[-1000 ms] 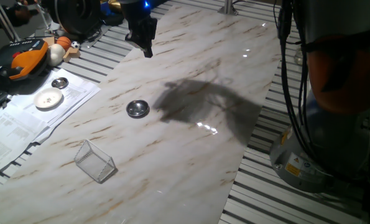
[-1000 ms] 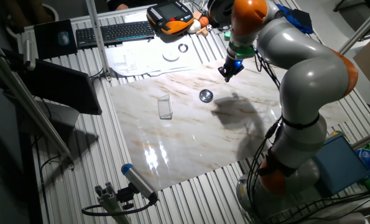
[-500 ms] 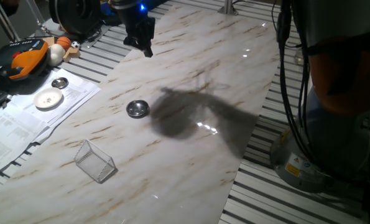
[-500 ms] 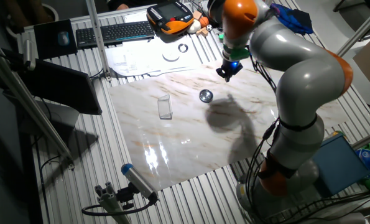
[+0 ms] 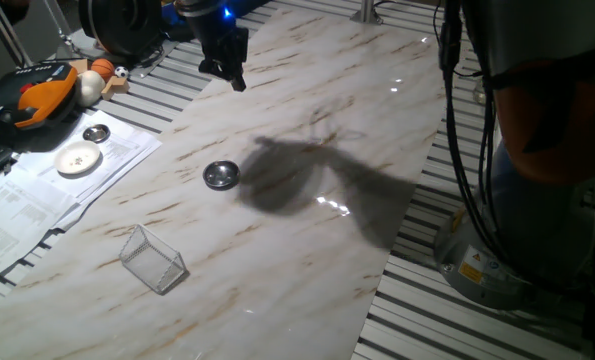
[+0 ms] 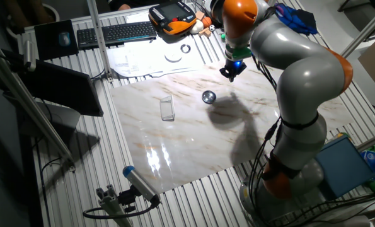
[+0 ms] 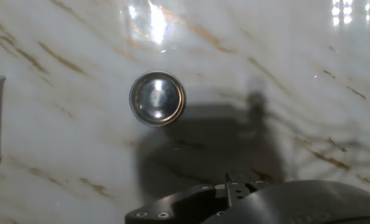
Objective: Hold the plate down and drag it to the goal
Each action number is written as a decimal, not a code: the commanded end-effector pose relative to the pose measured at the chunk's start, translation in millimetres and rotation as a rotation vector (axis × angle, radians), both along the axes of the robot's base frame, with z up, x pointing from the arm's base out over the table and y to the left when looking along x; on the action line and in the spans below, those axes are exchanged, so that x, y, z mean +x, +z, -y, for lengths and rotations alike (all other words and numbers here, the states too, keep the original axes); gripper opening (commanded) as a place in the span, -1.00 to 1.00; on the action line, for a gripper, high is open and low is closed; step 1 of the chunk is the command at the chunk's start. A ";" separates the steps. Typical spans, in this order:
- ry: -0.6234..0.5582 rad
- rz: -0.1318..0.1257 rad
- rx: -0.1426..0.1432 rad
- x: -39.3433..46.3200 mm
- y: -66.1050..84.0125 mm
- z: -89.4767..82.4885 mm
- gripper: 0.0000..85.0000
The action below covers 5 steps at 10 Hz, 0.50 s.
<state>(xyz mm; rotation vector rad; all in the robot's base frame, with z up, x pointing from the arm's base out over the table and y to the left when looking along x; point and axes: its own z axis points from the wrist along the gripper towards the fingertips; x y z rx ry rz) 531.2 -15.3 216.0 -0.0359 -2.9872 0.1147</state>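
The black two-finger gripper (image 5: 235, 78) hangs above the marble table (image 5: 307, 250), its fingers seem together. The small round shiny metal plate (image 5: 221, 176) lies apart, between gripper and transparent wire-edged goal box (image 5: 152, 260).

One fixed view sits low beside the marble table (image 5: 307, 150); the other looks down from high, farther off. Hand view stares straight down, close; all share the plate (image 7: 157, 98).
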 end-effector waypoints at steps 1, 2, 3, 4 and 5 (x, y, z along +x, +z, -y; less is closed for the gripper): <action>-0.001 0.009 0.007 3.9 -9.8 0.7 -1.00; 0.007 0.013 0.008 8.9 -22.1 0.0 -1.00; 0.021 0.011 0.018 16.0 -34.6 1.9 -1.00; 0.025 0.003 0.028 21.4 -45.2 5.2 -1.00; 0.027 0.011 0.045 25.0 -55.7 8.1 -1.00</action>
